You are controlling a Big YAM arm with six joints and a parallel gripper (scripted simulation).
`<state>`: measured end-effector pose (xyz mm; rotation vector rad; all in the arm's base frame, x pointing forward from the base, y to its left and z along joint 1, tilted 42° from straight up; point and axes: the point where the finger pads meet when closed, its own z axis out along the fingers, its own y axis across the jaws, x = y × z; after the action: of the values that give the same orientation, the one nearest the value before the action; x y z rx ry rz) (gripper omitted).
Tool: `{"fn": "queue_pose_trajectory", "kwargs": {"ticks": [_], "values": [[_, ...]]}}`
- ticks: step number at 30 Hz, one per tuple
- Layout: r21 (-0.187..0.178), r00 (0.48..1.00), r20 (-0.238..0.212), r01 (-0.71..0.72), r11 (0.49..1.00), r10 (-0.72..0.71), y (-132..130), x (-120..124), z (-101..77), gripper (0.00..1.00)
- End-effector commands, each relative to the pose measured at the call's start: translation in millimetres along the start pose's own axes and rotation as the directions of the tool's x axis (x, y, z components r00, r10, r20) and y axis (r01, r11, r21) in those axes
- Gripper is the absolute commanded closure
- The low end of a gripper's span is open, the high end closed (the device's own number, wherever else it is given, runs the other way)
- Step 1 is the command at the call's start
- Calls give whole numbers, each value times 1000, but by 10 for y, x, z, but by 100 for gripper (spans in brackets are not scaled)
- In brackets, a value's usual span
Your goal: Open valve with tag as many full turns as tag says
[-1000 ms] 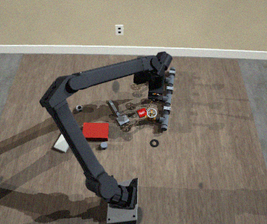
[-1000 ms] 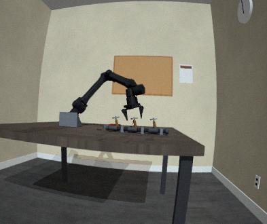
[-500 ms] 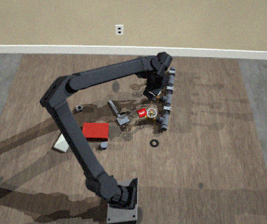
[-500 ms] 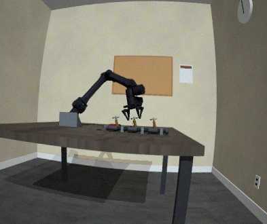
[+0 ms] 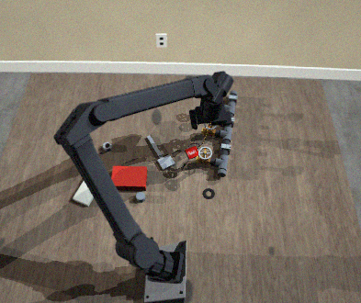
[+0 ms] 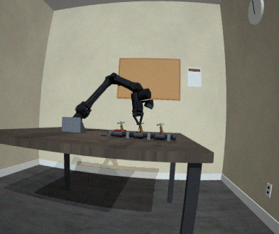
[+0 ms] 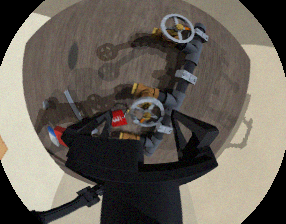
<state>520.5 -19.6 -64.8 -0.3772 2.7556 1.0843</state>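
Observation:
A grey pipe manifold (image 5: 224,138) lies on the wooden table with three brass valves along it. The near valve (image 5: 205,152) has a pale handwheel, and a red tag (image 5: 191,152) lies beside it. My gripper (image 5: 209,123) (image 6: 140,125) is open and empty, pointing down just above the middle valve. In the wrist view the middle handwheel (image 7: 146,111) shows between my spread fingers. The far valve (image 7: 172,27) lies beyond it, and the tag (image 7: 119,119) is at the left. My arm hides the far valve in the top view.
Left of the manifold lie a red block (image 5: 129,176), a white block (image 5: 84,193), a grey cylinder (image 5: 140,196), a grey bar (image 5: 152,144), a grey block and a small tube (image 5: 107,144). A black ring (image 5: 208,193) lies in front. The arm's base (image 5: 165,275) stands at the near edge.

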Motion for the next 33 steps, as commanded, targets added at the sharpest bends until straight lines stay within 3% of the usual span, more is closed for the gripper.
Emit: {"fn": "queue_pose_trajectory", "kwargs": {"ticks": [1,5,9,11,12,16,22,25,33], "values": [[24,942,51,-332,943,331,-45,-215,-126,0],[5,837,49,-546,837,546,-40,-220,-132,0],[-11,681,42,-732,682,731,-29,-207,-135,0],[-11,681,42,-732,682,731,-29,-207,-135,0],[-15,563,44,-826,564,826,-28,-204,-133,0],[-24,357,42,-933,359,933,-28,-204,-133,0],[-45,8,59,-999,11,998,-28,-204,-132,0],[-48,-30,59,-998,-27,998,-28,-204,-133,0],[-37,-49,52,-998,-47,997,-74,-154,-61,0]]}}
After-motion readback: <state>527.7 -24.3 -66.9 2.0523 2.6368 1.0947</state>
